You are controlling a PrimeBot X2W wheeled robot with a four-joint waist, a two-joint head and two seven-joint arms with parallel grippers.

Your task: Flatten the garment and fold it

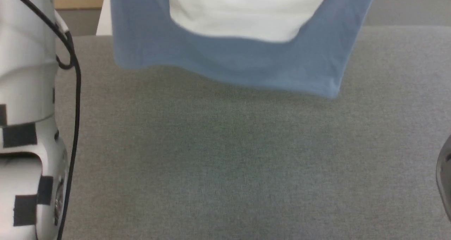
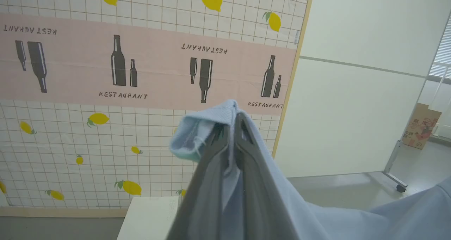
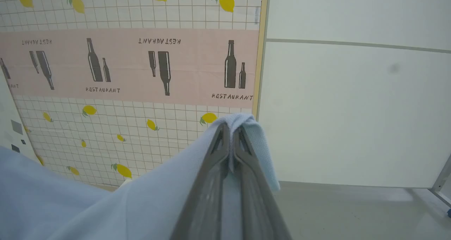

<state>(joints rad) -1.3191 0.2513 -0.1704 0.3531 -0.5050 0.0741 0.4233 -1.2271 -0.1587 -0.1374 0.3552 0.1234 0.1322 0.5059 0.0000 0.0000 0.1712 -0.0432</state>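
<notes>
Above table [image 1: 225, 162]: shirt [image 1: 229, 67] is hanging spread between left gripper [image 2: 230, 123] and right gripper [image 3: 230, 130], each clamping a bunched edge.

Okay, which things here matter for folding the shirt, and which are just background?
For the job: garment; left gripper and right gripper, both shut on it; grey table.
Just around: lemon-print screen; cardboard box; white wall panel.

The garment [image 1: 225, 63] is soft matt knit cloth, the table [image 1: 225, 162] coarse woven fabric.
</notes>
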